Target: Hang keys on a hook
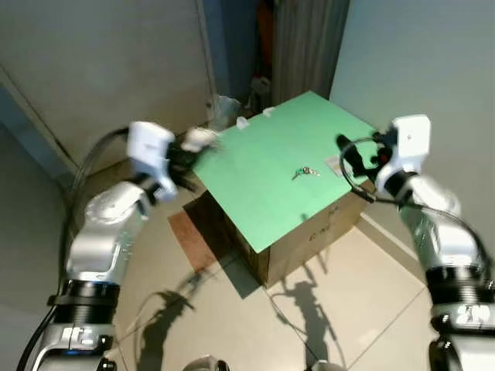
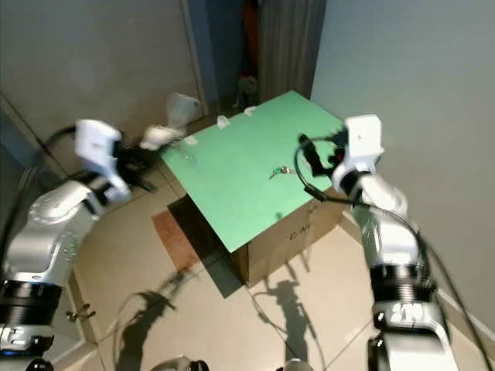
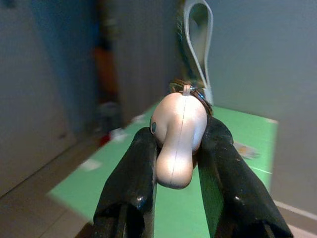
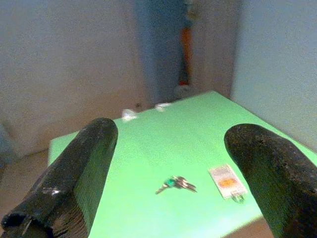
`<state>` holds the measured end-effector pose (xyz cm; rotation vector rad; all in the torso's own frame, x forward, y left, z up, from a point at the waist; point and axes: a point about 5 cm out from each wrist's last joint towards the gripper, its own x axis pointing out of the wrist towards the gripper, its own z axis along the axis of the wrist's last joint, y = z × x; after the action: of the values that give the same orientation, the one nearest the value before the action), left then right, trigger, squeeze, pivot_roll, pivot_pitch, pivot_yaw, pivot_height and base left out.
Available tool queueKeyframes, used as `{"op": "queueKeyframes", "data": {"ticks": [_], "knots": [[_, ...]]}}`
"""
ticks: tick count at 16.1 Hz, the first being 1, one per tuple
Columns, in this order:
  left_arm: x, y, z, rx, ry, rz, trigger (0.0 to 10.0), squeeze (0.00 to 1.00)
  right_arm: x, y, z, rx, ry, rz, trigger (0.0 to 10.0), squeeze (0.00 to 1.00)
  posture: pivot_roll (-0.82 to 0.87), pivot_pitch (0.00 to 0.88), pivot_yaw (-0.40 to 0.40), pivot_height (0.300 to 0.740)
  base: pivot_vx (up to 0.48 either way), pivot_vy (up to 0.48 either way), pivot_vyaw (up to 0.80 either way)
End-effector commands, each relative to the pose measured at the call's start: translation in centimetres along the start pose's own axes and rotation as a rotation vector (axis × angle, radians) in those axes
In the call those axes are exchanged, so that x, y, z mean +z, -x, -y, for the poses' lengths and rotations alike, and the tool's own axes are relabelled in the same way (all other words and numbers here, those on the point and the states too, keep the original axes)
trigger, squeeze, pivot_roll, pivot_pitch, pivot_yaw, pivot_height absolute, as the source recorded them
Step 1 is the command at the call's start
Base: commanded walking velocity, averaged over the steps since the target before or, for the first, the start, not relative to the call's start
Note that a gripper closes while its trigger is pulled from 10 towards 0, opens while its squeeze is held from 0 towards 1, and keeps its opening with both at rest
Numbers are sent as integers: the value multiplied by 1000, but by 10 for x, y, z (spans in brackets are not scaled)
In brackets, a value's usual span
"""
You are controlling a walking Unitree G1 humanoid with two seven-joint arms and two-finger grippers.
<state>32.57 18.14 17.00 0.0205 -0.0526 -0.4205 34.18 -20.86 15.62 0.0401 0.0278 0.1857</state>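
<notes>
Two grippers are raised over a green sheet (image 1: 271,178) that covers a cardboard box (image 1: 313,236) standing on a tiled floor (image 1: 247,317); the left gripper (image 3: 173,148) is at the sheet's left edge, its two black fingers (image 3: 131,178) clamped on a pale rounded fob (image 3: 177,136); a metal ring (image 3: 193,91) sits at the fob's top, and a white strap loop (image 3: 198,44) rises behind it; the right gripper (image 4: 168,163) hovers above the sheet's right edge, fingers (image 4: 84,163) spread wide with nothing between them; a bunch of keys (image 4: 176,183), one with a green head, lies flat on the sheet near its middle, apart from both grippers; a small white tag (image 4: 227,181) with an orange mark lies just beside the keys, toward the right edge; two small pale items (image 4: 130,115) rest near the sheet's far edge, too blurred to identify; grey walls and a dark curtain (image 1: 305,46) stand behind the box.
</notes>
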Motion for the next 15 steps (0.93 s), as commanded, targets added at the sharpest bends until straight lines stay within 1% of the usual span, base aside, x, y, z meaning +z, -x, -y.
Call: {"op": "queueKeyframes", "data": {"ticks": [1, 2, 3, 4, 5, 6, 7, 8, 10, 12, 13, 15], "knots": [[-5, 3, -3, 119, 3, 3, 0, 0, 1, 4, -5, -54, -10, 57, 10000, 0, -156, 47, 100, 740, 0, 0, 0], [-9, 5, -2, 167, 11, 1, 0, 0, -6, 6, -8, -86, -29, 61, 10000, 0, -154, 46, 101, 740, 0, 0, 0], [-13, 6, 5, 170, 7, -5, 0, 0, -13, 9, -13, -103, -42, 62, 10000, 0, -152, 43, 103, 740, 0, 0, 0], [-18, 5, 15, 180, -5, -6, 0, 0, -22, 12, -20, -128, -51, 70, 10000, 0, -152, 43, 103, 740, 0, 0, 0], [-20, 4, 24, 187, 3, 3, 0, 0, -32, 14, -31, -117, -41, 60, 10000, 0, -151, 38, 104, 740, 0, 0, 0], [-21, 3, 27, 197, 2, 5, 0, 0, -35, 14, -34, -107, -61, 51, 10000, 0, -151, 38, 104, 740, 0, 0, 0], [-23, 4, 30, 206, 8, 7, 0, 0, -38, 15, -37, -108, -57, 48, 10000, 0, -153, 34, 107, 740, 0, 0, 0], [-29, 7, 32, 239, 9, -2, 0, 0, -44, 17, -38, -121, -35, 23, 10000, 0, -156, 32, 108, 740, 0, 0, 0], [-39, 17, 33, 282, 26, -17, 0, 0, -54, 22, -40, -127, -63, 8, 10000, 0, -157, 33, 110, 740, 0, 0, 0], [-42, 18, 35, 269, -28, -32, 0, 0, -60, 24, -42, -110, -72, -8, 10000, 0, -155, 32, 109, 740, 0, 0, -650], [-41, 17, 37, 256, -51, -17, 0, 0, -60, 24, -43, -96, -69, -5, 10000, 0, -158, 33, 110, 740, 0, 0, -719], [-40, 15, 42, 218, -78, -20, 0, 0, -61, 23, -46, -86, -62, -2, 10000, 0, -157, 33, 113, 740, 0, 0, -722]]}}
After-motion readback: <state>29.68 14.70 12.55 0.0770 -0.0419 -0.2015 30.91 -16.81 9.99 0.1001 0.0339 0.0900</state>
